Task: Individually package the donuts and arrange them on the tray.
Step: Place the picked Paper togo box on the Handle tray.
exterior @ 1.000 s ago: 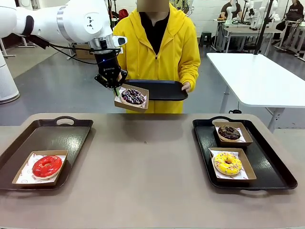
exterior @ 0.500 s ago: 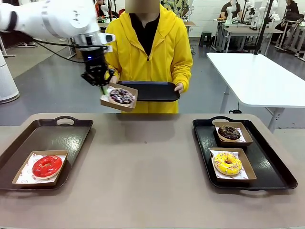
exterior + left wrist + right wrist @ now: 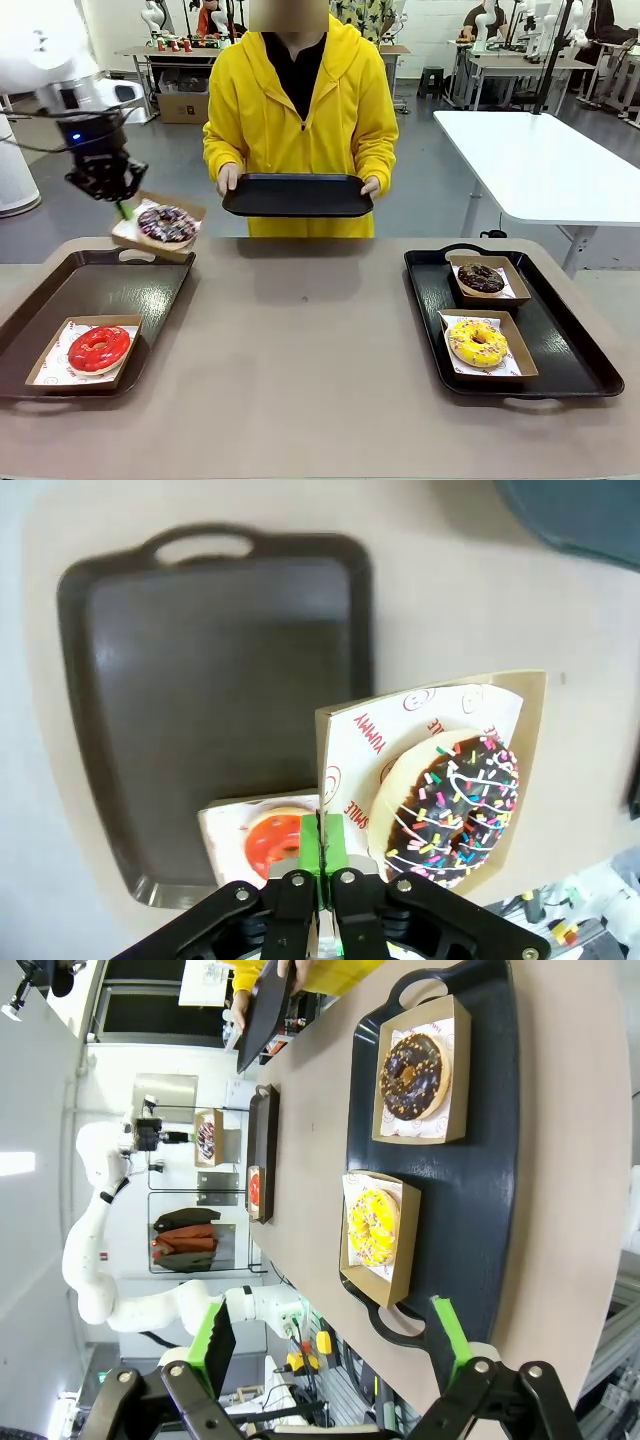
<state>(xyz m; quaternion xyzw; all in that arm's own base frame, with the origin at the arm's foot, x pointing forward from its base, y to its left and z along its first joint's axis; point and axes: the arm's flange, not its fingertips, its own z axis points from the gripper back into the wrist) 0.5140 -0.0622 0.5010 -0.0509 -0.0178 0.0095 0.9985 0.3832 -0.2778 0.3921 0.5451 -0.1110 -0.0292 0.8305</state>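
A: Left gripper (image 3: 118, 200)?

B: Clamped on the edge of a cardboard box (image 3: 157, 228), held in the air above the far end of the left tray (image 3: 110, 290). The box is tilted. In it sits the dark donut with white flecks (image 3: 167, 223) (the left wrist view shows icing lines and coloured sprinkles on it).

A: Right gripper (image 3: 330, 1345)?

B: Jaws wide apart, nothing between them, hanging past the near end of the right tray (image 3: 490, 1150).

A: Other donuts?

B: Red donut (image 3: 98, 347) in its box at the near right corner of the left tray. On the right tray, the chocolate donut (image 3: 481, 278) in a box at the far end, the yellow donut (image 3: 477, 342) in a box just nearer; the two boxes are close together, whether touching I cannot tell.

A: The person?

B: Stands at the far side in a yellow hoodie, both hands holding a black tray (image 3: 297, 195) level above the table edge.
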